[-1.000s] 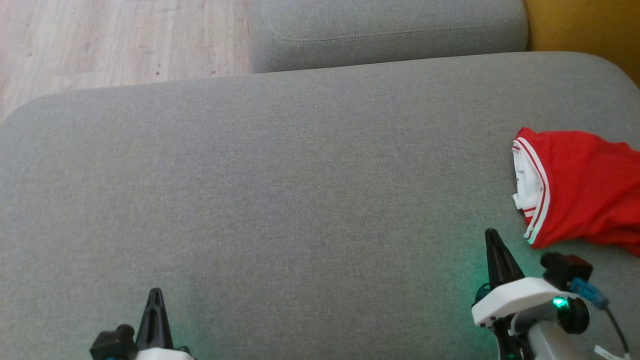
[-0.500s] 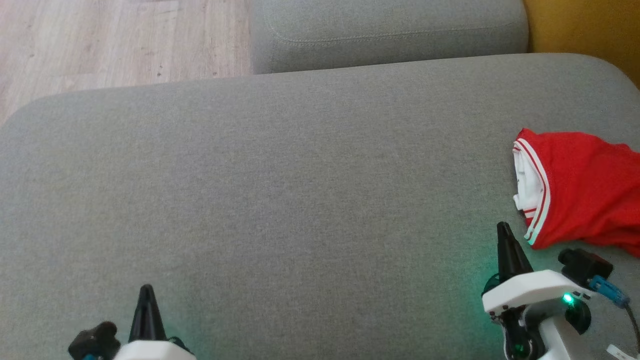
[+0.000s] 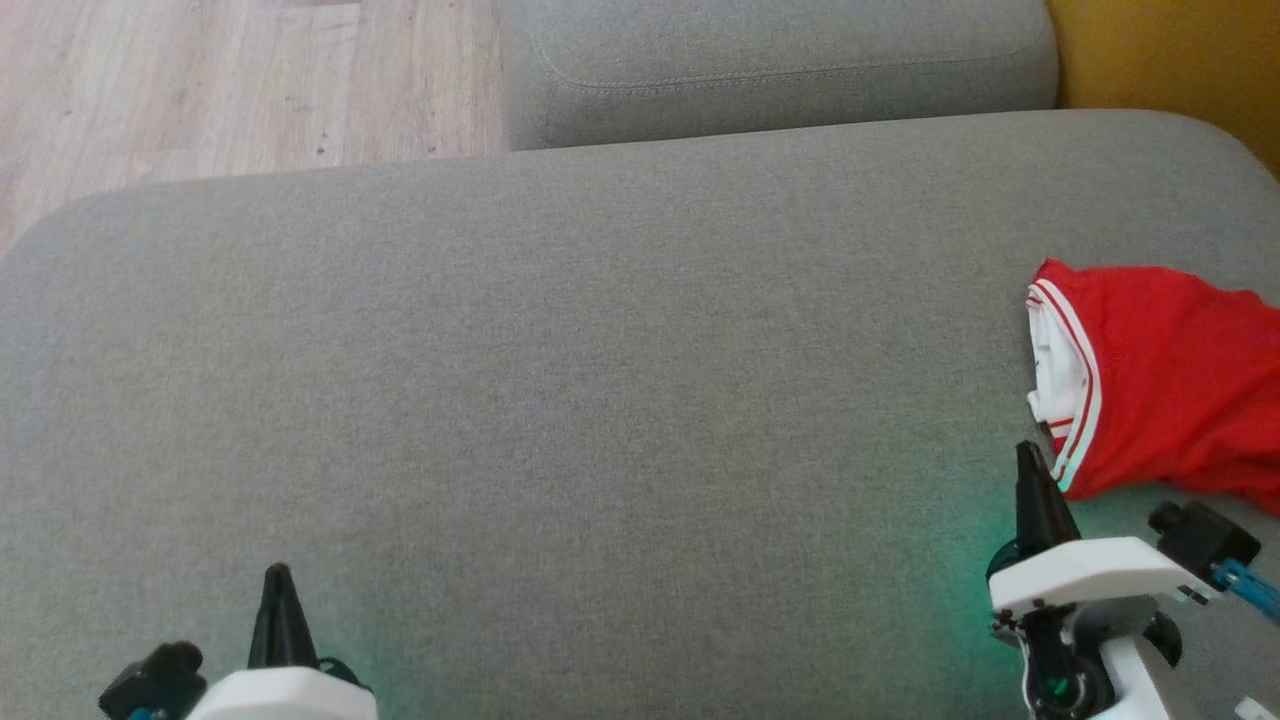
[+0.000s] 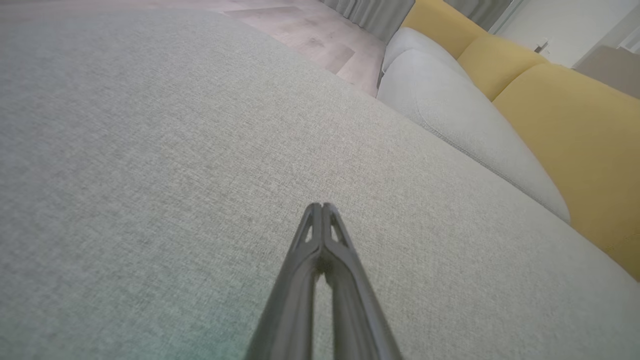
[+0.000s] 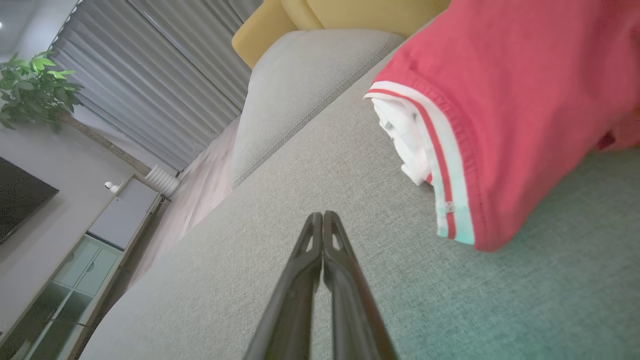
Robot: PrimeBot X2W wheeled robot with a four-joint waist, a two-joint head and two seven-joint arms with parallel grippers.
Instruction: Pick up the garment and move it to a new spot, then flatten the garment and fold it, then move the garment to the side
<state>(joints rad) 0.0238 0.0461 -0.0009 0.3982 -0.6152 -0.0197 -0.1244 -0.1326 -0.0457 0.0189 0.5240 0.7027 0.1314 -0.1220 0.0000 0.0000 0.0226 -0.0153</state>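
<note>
Garment [image 3: 1170, 390] of red mesh fabric, a jersey shirt with white, red-striped trim, lies bunched at the far right of a wide grey woven-fabric seat cushion [image 3: 620, 380]. Its right part runs past the edge of the head view. A white sleeve is tucked into the left end of the bundle, and the striped edge curves around it.

Right gripper [image 3: 1027, 452], two long dark fingers on a white wrist block, sits at the near right, tip pointing toward the garment's near-left corner. The tip is just beside the striped hem, apart from it in the right wrist view. Fingers pressed together, nothing between them.

Left gripper [image 3: 277, 575], same build, low at the near left, well apart from the garment, over bare cushion. Fingers likewise closed tip to tip and empty.

Green glow on the grey fabric close by each wrist.

Beyond the seat:
- a second, smaller grey cushion [image 3: 780, 60] with a stitched seam, against the far edge
- mustard-yellow upholstery [image 3: 1160, 50] at the far right
- pale wood plank floor [image 3: 230, 90] at the far left

The right wrist view also takes in grey vertical blinds [image 5: 165, 65] and a leafy green plant [image 5: 35, 85].
</note>
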